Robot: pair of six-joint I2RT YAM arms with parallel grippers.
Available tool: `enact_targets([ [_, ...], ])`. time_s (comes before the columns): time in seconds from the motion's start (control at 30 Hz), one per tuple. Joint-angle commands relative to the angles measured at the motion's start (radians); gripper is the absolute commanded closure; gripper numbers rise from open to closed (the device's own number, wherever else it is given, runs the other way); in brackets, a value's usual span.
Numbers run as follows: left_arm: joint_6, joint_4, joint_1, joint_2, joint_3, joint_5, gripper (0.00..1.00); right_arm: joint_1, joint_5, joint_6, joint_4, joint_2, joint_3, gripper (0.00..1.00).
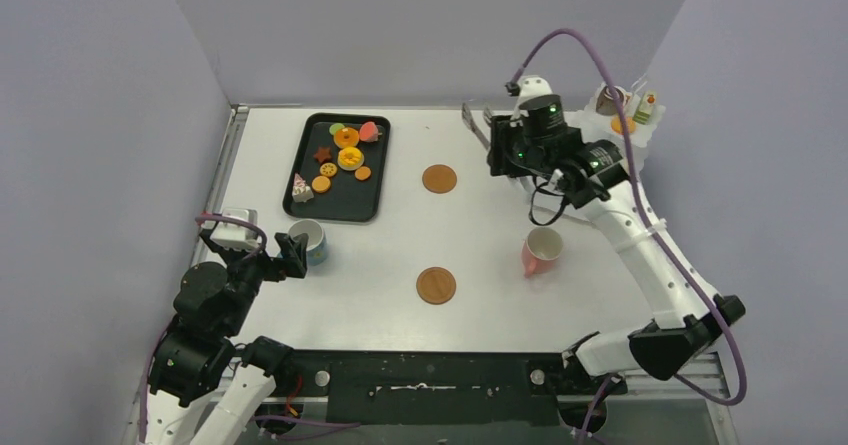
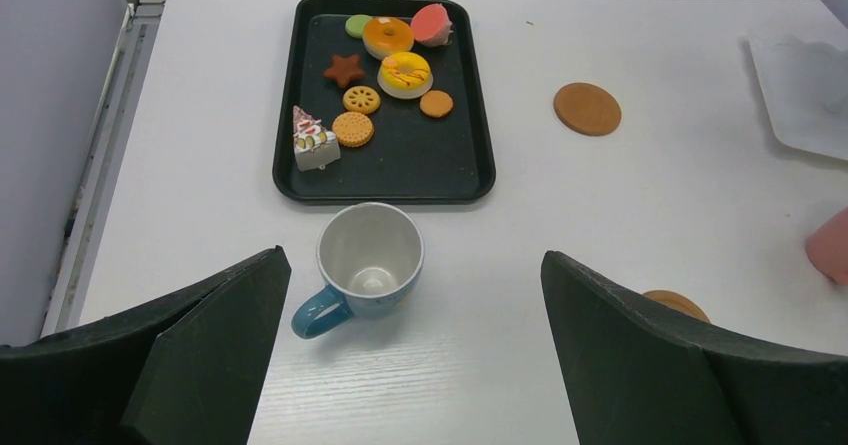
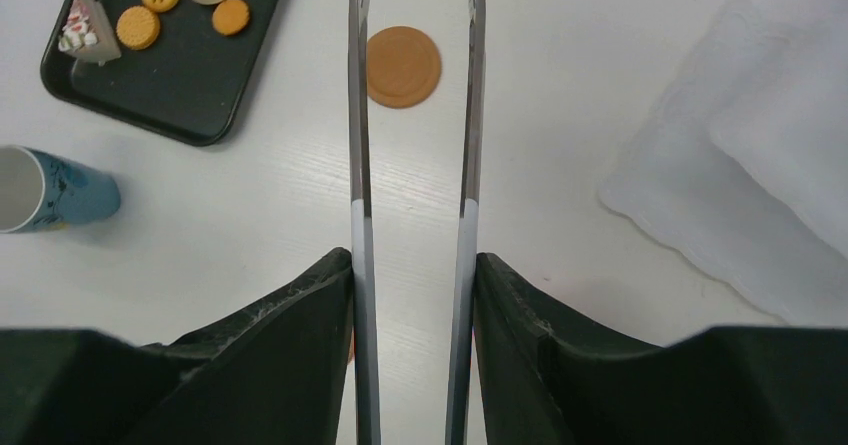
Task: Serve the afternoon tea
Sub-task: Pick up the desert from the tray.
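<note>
While the right tool [image 3: 412, 260] clamps the metal tongs [image 3: 360, 115], the left tool [image 2: 411, 257] stands released, with the blue cup [image 2: 370, 265] just ahead of its parted fingers. Closing squarely across the cup's wall, clear of the handle, should keep it upright; the cup is empty and white inside, its handle pointing front-left toward the tool

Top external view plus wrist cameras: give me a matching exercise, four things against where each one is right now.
Things:
1. blue cup
2. pink cup
3. cake slice
4. tongs

Places:
A. held in the right gripper
B. on the black tray
C. on the table, just in front of the tray
D. on the table's right half

Pairs: 1-C, 2-D, 3-B, 4-A
</note>
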Motion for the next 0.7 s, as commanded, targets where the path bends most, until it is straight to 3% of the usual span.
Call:
enact_targets([
  [0.0, 0.022, 0.053, -0.002, -0.013, 0.003, -0.014, 0.03, 0.118, -0.020, -0.063, 0.226, 0.077, -0.023, 0.57],
  [0.27, 0.022, 0.051, -0.002, -0.025, 0.006, -0.017, 0.03, 0.243, -0.030, -0.140, 0.316, 0.318, 0.058, 0.57],
  [0.67, 0.022, 0.044, -0.002, -0.021, 0.008, -0.026, 0.03, 0.296, -0.086, -0.291, 0.444, 0.586, 0.201, 0.55],
])
